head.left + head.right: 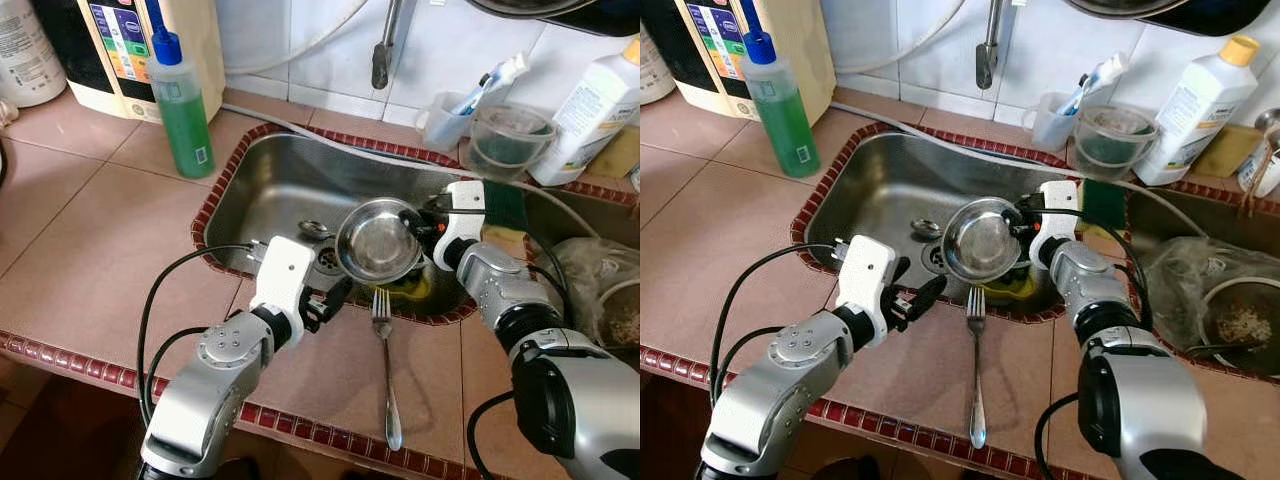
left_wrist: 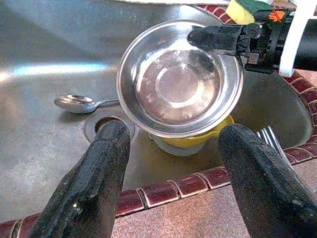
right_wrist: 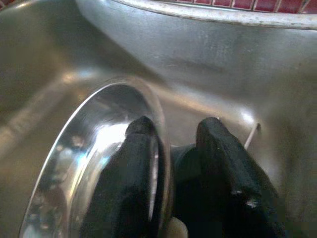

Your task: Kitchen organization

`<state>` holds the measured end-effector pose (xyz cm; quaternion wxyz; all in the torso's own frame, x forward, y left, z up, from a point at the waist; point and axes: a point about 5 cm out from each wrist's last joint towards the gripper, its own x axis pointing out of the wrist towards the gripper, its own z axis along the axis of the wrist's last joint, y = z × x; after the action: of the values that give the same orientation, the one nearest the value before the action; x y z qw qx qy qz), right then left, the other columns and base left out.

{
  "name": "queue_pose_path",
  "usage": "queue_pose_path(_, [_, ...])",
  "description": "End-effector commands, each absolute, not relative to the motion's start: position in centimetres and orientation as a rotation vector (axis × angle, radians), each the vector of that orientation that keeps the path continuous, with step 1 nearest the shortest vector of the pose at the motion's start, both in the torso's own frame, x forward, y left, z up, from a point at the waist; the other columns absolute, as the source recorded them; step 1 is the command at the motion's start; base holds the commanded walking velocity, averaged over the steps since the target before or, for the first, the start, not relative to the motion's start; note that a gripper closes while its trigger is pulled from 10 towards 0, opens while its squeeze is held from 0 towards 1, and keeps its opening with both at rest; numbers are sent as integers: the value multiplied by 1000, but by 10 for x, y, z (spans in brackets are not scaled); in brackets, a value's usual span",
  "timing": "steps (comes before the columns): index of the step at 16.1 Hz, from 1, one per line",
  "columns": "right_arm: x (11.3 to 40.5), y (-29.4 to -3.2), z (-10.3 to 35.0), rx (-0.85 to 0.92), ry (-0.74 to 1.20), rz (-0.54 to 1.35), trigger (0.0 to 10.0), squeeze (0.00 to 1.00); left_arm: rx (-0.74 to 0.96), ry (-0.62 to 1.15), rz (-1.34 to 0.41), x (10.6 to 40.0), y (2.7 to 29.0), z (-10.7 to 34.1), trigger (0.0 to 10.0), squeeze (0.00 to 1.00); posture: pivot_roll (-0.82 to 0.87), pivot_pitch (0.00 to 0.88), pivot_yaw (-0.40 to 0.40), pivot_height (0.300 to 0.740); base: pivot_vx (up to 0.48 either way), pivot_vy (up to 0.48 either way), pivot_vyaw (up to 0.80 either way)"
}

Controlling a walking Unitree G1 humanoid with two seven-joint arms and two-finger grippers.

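Observation:
My right gripper (image 1: 416, 222) is shut on the rim of a round steel bowl (image 1: 378, 240), one finger inside it and one outside. The bowl (image 3: 94, 148) hangs tilted over the steel sink (image 1: 280, 180), above a yellow object (image 2: 198, 139) on the sink floor. My left gripper (image 1: 335, 300) stands open over the sink's front tiled edge, pointing at the bowl (image 2: 178, 79), with nothing between its fingers (image 2: 99, 168). A spoon (image 2: 79, 103) lies by the drain. On the counter in front of the sink lies a fork (image 1: 385, 360).
A green soap bottle (image 1: 180, 105) stands left of the sink. Behind the sink are the faucet (image 1: 385, 45), a cup with a toothbrush (image 1: 445, 120), a clear container (image 1: 510, 140) and a white bottle (image 1: 590, 110). A sponge (image 1: 505, 215) and a plastic bag (image 1: 590, 270) lie at right.

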<state>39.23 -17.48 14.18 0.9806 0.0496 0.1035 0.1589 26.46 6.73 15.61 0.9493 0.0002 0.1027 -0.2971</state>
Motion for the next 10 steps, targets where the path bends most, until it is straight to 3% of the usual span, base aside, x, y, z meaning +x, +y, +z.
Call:
queue_pose_path(1, [390,-184,137,104,224,285,10000,1000,0,201,-623,262,64,160,10000,0,-10,185,-81,732,0,0,0])
queue_pose_path(8, [395,-189,154,171,125,251,10000,1000,5,188,-607,268,67,162,10000,0,-3,167,-80,732,0,0,0])
queue_pose_path(10, [399,-195,171,261,26,233,10000,1000,13,171,-602,272,67,164,10000,0,-1,145,-80,732,0,0,0])
